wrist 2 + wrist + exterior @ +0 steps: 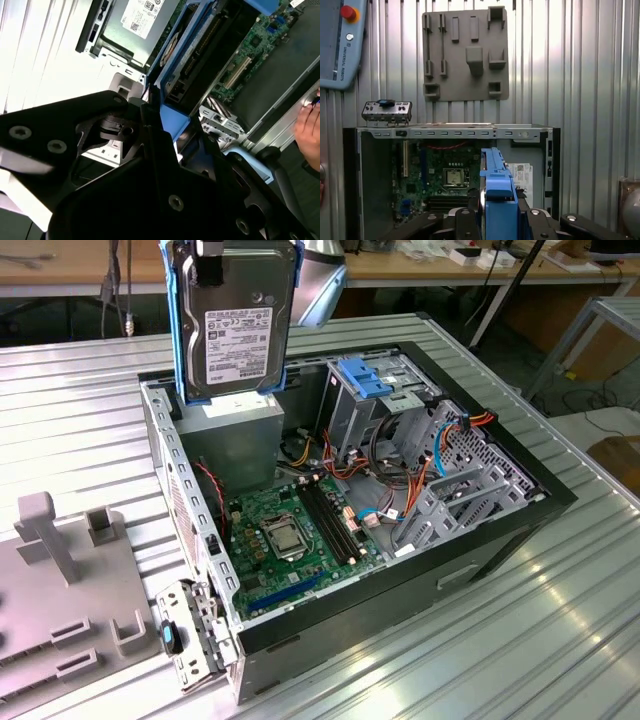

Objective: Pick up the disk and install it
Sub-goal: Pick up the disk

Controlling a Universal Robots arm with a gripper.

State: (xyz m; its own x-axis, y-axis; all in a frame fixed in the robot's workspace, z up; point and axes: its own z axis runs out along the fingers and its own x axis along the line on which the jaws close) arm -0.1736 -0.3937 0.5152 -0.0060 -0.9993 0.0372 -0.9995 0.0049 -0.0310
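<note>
Tightly against the disk (235, 330), both fingers (209, 265).

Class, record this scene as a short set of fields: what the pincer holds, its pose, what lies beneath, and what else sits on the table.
Held item: the disk, blue side rails, clamped in the pincer
Disk pose: upright, label facing the exterior view
Beneath: open computer case, near its power-supply box
Inside case: motherboard; drive cage with blue latch
On the table: grey fixture plate, beside the case
Install status: not yet done; disk outside the drive cage
</note>
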